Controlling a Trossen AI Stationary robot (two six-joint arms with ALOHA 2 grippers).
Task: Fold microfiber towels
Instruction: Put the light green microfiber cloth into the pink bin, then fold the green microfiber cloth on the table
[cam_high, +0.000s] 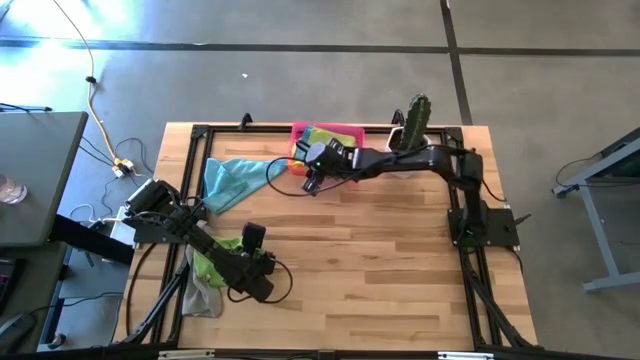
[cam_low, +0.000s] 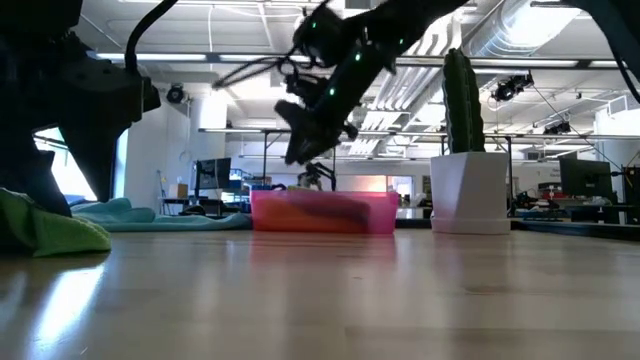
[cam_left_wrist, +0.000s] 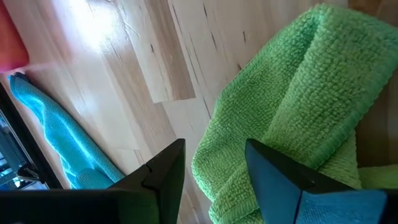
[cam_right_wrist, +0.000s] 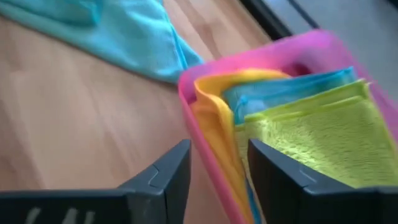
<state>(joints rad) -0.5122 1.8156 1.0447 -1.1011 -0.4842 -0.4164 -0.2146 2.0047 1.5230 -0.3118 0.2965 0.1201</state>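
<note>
- The surface (cam_high: 380, 270) is a pale wooden top in a black frame, standing on a grey concrete floor. The low view looks past it into a big hall with ceiling ducts and desks.
- At the left edge, the left pincer (cam_left_wrist: 214, 168) hangs with its jaws parted and empty over a crumpled lime green towel (cam_high: 215, 262). A grey towel (cam_high: 200, 297) lies under that one's edge.
- Further back on the left, one light blue towel (cam_high: 232, 180) lies spread out flat.
- At the back middle, the right pincer (cam_right_wrist: 217, 165) hovers just above the pink tray (cam_high: 345, 130) with its jaws apart, holding nothing.
- The right wrist view shows the tray's contents closest: three folded towels, one yellow (cam_right_wrist: 214, 118), one blue (cam_right_wrist: 286, 90) and one lime green (cam_right_wrist: 317, 134).
- A potted cactus (cam_high: 416, 120) stands beside the tray on the right.
- Towels counted: six.
</note>
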